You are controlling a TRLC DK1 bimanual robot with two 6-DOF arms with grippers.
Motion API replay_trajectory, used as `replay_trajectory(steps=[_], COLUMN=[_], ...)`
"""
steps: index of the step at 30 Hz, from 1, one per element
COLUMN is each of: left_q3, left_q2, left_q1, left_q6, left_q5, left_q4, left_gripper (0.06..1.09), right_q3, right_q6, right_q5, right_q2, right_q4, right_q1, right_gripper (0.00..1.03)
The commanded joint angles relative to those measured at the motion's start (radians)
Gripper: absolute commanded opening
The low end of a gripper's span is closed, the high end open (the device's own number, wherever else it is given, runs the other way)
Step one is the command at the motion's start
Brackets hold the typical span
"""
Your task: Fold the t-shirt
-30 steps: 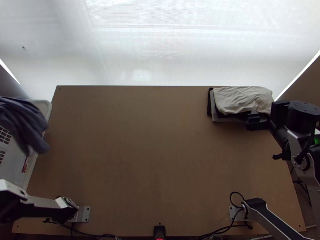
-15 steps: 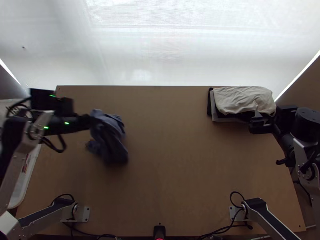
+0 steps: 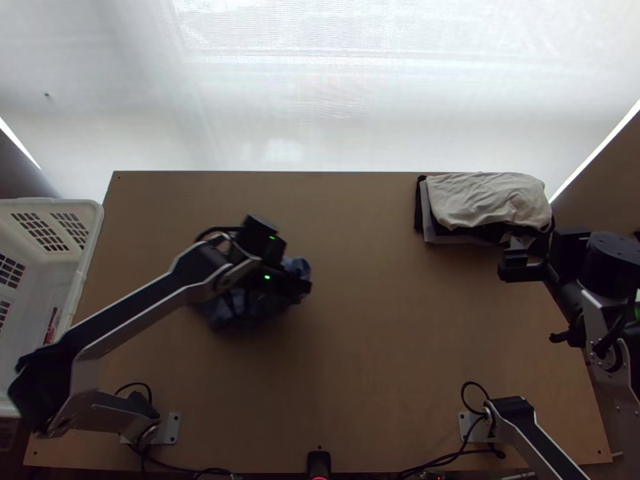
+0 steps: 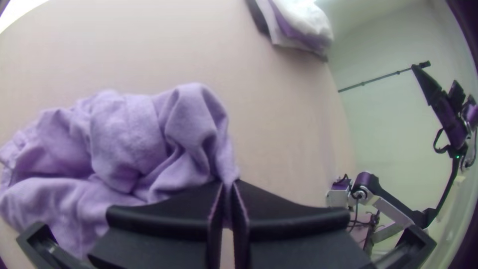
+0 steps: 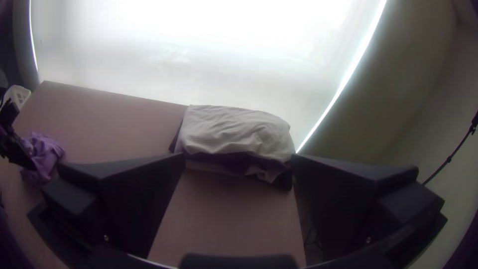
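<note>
In the top view my left gripper (image 3: pixel 302 290) is over the bunched blue-grey t-shirt (image 3: pixel 244 308), left of the table's middle. The left wrist view shows the t-shirt (image 4: pixel 129 144) crumpled, looking purple, with a bit of its edge pinched in my left gripper (image 4: pixel 229 192), which is shut on it. How high the cloth hangs I cannot tell. My right gripper (image 3: pixel 512 254) stands beside the near side of the folded pile at the table's right; in the right wrist view my right gripper (image 5: pixel 239 157) is open with nothing between its fingers.
A pile of folded cloths (image 3: pixel 484 200), cream on top, lies at the table's far right corner. A white basket (image 3: pixel 80 276) stands along the left edge. Bare wood (image 3: pixel 360 344) stretches between the t-shirt and the right arm.
The left arm has swung from the basket onto the table, carrying the t-shirt rightward toward the middle. My right gripper has shifted slightly right and nearer the table's near edge.
</note>
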Motion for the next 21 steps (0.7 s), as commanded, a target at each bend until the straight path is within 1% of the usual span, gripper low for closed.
replay_trajectory(steps=[1,4,5,6,7,8,10,12,13,15,17,19,21], left_q3=[0.085,0.128,0.143,0.155,0.163,0.169,0.183,0.200,0.204,0.209,0.229,0.217,0.188], left_q2=[0.213,0.259,0.265,0.264,0.254,0.239,0.196,0.136,0.103,0.043,0.000,-0.032,-0.052], left_q1=[-0.185,-0.225,-0.234,-0.240,-0.240,-0.239,-0.200,-0.142,-0.110,-0.028,0.053,0.148,0.246], left_q6=[-0.027,-0.020,-0.013,-0.007,0.001,0.007,0.006,0.000,0.006,0.026,0.069,0.102,0.116], left_q5=[-0.004,-0.006,-0.006,-0.006,-0.006,-0.006,-0.009,-0.009,-0.011,-0.012,-0.014,-0.012,-0.014], left_q4=[0.120,0.166,0.180,0.200,0.212,0.231,0.251,0.246,0.240,0.218,0.140,0.093,0.062], left_gripper=[0.09,0.10,0.25,0.57,0.91,1.05,1.04,1.04,1.04,1.04,1.04,1.04,1.04], right_q3=[-0.046,-0.061,-0.067,-0.070,-0.075,-0.080,-0.086,-0.100,-0.113,-0.136,-0.141,-0.124,-0.055], right_q6=[-0.004,-0.005,-0.005,-0.007,-0.009,-0.016,-0.027,-0.032,-0.039,-0.045,-0.056,-0.094,-0.107], right_q5=[-0.007,-0.005,-0.007,-0.007,-0.007,-0.008,-0.028,-0.083,-0.094,-0.102,-0.106,-0.114,-0.119], right_q2=[-0.009,-0.008,-0.008,-0.006,-0.006,-0.008,-0.009,-0.008,-0.003,0.017,0.058,0.135,0.255], right_q4=[0.007,0.008,0.010,0.010,0.010,0.010,0.010,0.005,-0.004,-0.027,-0.041,-0.053,-0.098], right_q1=[-0.007,-0.004,-0.002,-0.001,0.005,0.016,0.042,0.070,0.094,0.168,0.257,0.351,0.436], right_gripper=[0.98,0.98,0.98,0.98,0.98,0.98,0.98,0.98,0.98,0.98,0.98,0.98,0.98])
